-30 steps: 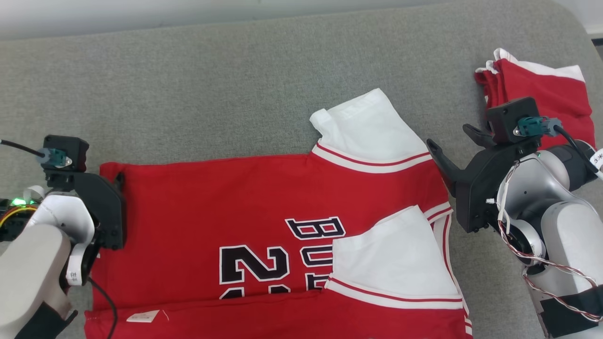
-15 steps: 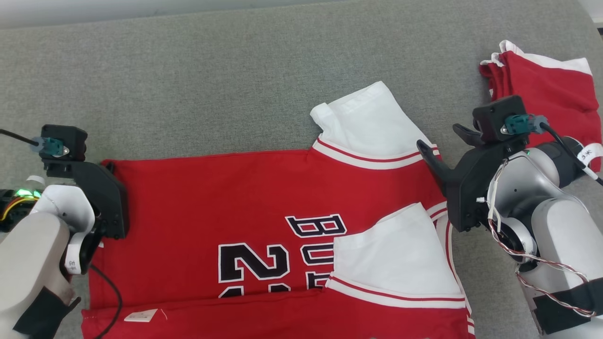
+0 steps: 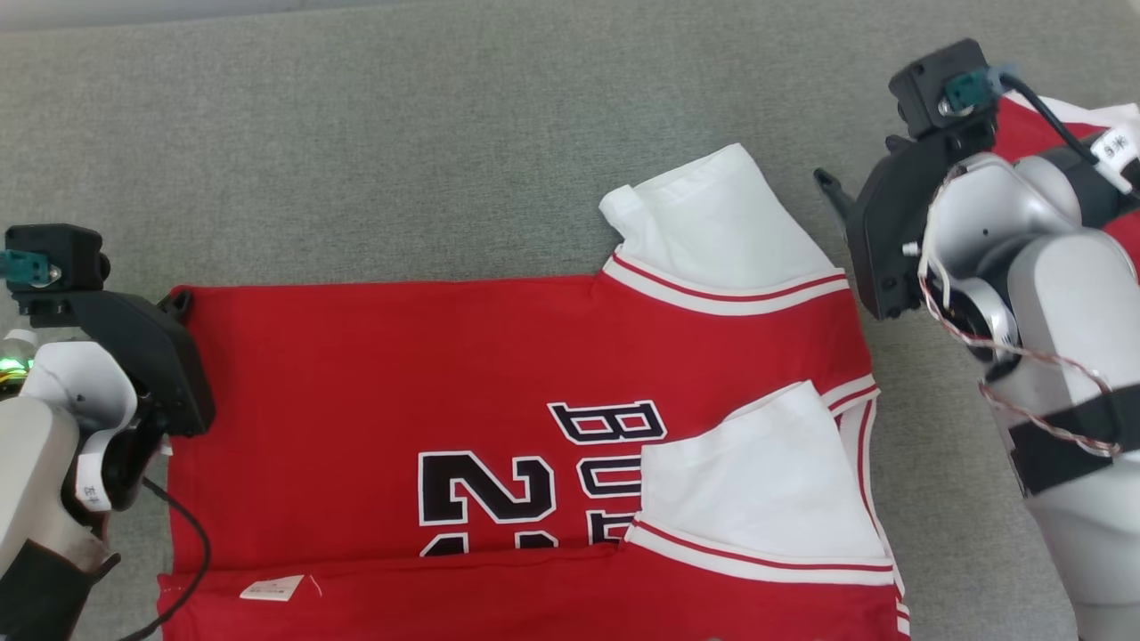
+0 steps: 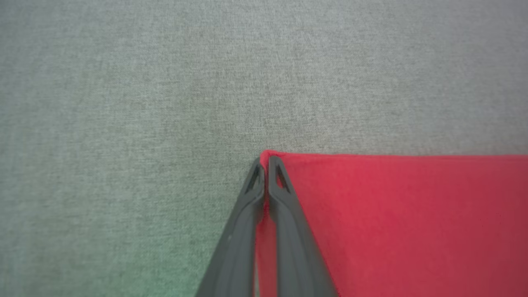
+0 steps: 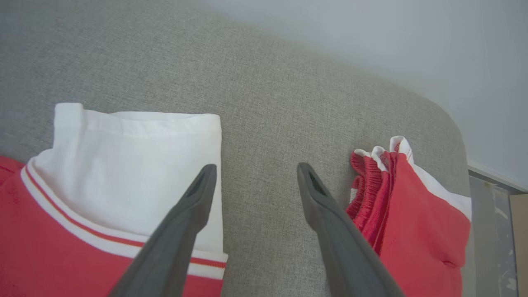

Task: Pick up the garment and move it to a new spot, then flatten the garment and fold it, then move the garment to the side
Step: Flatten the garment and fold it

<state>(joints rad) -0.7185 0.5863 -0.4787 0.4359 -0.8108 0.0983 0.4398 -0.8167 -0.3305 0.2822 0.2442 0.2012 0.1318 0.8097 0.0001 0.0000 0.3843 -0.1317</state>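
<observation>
The jersey [image 3: 401, 374] is lying flat on the grey table [image 3: 401, 133] with its long axis running across the robot's front. Its hem end is pointing to the robot's left and its shoulder end to the right. The edge nearest the robot is looking already turned over onto the body, with a small label showing on that strip.

The left claw [image 3: 183, 301] is sitting at the jersey's far hem corner. In the left wrist view the left claw [image 4: 266, 163] is pressing its two fingers together with a sliver of red jersey [image 4: 412, 214] cloth caught between them, so it is clamping that corner.

The right claw [image 3: 853, 160] is hanging just off the jersey's shoulder end with its fingers wide apart and nothing between them. In the right wrist view the right claw [image 5: 256, 169] is straddling bare table. The white sleeve [image 5: 136, 165] is lying at its left finger, and a second, folded red garment [image 5: 412, 231] is lying beyond its right finger.

So the relation that matters is this: the jersey's far edge is running from the clamped hem corner straight along to that white sleeve [image 3: 712, 223]. The right arm is by far the nearer one to the free end. To my eye, the right claw is needing to shift leftward and down onto the sleeve side before both ends can be lifted together.
</observation>
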